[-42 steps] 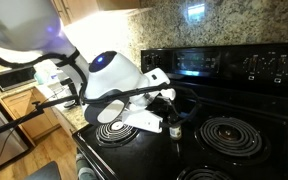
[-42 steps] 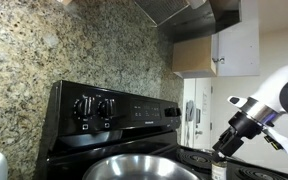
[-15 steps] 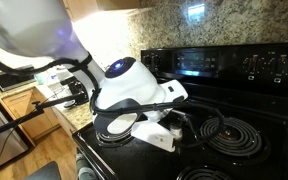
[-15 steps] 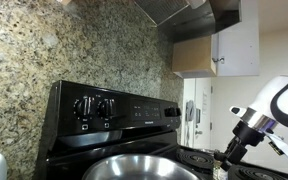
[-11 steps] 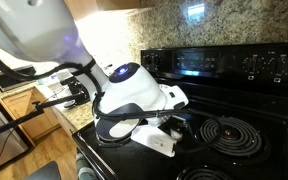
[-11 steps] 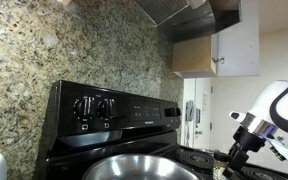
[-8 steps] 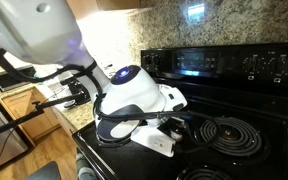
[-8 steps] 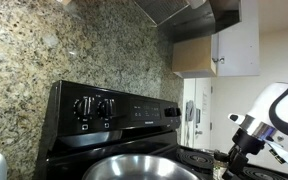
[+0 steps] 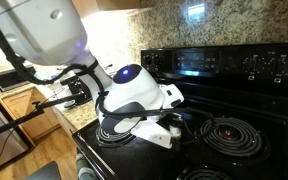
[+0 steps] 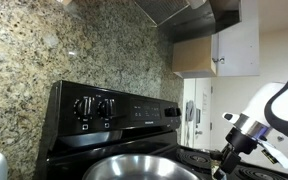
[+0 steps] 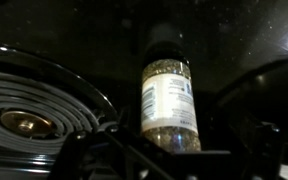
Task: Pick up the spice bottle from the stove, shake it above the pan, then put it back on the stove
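The spice bottle (image 11: pixel 169 95) stands upright on the black stove (image 11: pixel 74 35) in the wrist view, a clear jar with a dark cap, a white label and pale contents. My gripper (image 11: pixel 174 160) is open; its dark fingers (image 11: pixel 79 155) stand wide on either side of the bottle and do not touch it. In an exterior view the gripper (image 9: pixel 174 126) hangs low over the stove (image 9: pixel 224 65) between two coil burners and hides part of the bottle. The shiny silver pan (image 10: pixel 144 168) lies at the bottom of an exterior view, with the gripper (image 10: pixel 224 160) off to its right.
A coil burner (image 11: pixel 29 110) lies close to the left of the bottle, and another burner (image 9: pixel 229 135) sits beside the gripper. The back control panel with knobs (image 10: pixel 94 108) rises behind the pan. A granite wall (image 10: pixel 44 50) stands behind the stove.
The gripper has eased a little closer around the bottle and stays open. The bottle has not moved.
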